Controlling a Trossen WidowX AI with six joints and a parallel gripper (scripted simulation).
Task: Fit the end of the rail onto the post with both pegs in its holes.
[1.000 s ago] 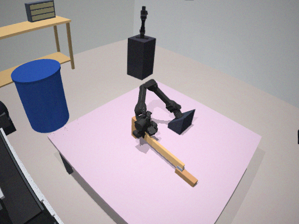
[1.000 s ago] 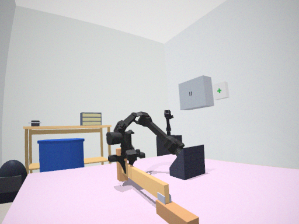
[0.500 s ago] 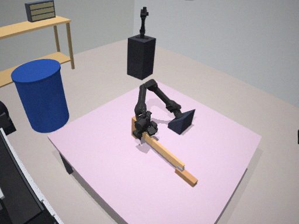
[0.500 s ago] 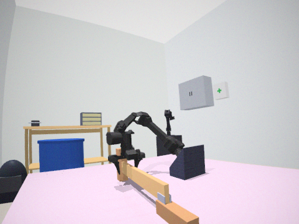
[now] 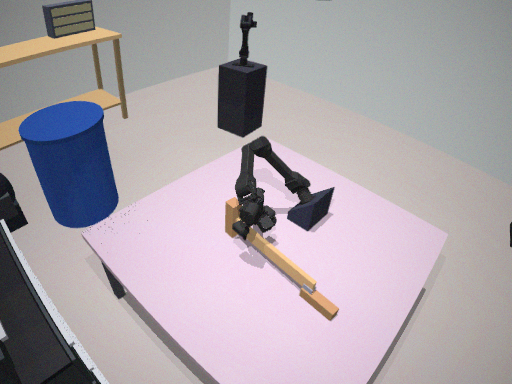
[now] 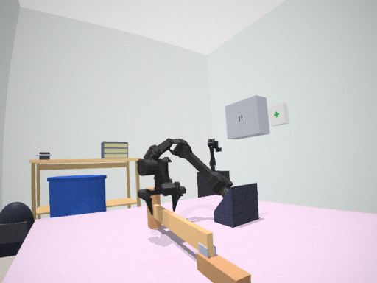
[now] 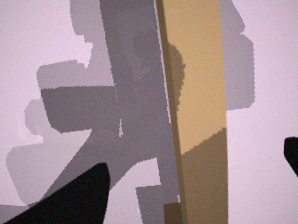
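The rail [image 5: 282, 262] [image 6: 184, 227] [image 7: 202, 90] runs from the post [image 5: 231, 218] [image 6: 152, 221] to the footboard block [image 5: 320, 304] [image 6: 224, 268]. Its far end sits in the grey bracket [image 6: 203, 250]. Its near end is up off the table, at the post, and the rail looks about level. No peg shows; whether the rail's end touches the post is hidden or too small to tell. My gripper [image 5: 256, 232] [image 6: 163, 212] [image 7: 196, 159] is open, with its fingers spread to either side of the rail near the post, not touching it.
The arm's dark wedge-shaped base [image 5: 312, 210] [image 6: 237, 206] stands on the pink table [image 5: 165, 240] [image 6: 92, 250], to the right of the post in the top and exterior views. A blue bin [image 5: 75, 170] [image 6: 77, 197] and a wooden shelf [image 5: 105, 35] [image 6: 85, 161] stand beyond the table.
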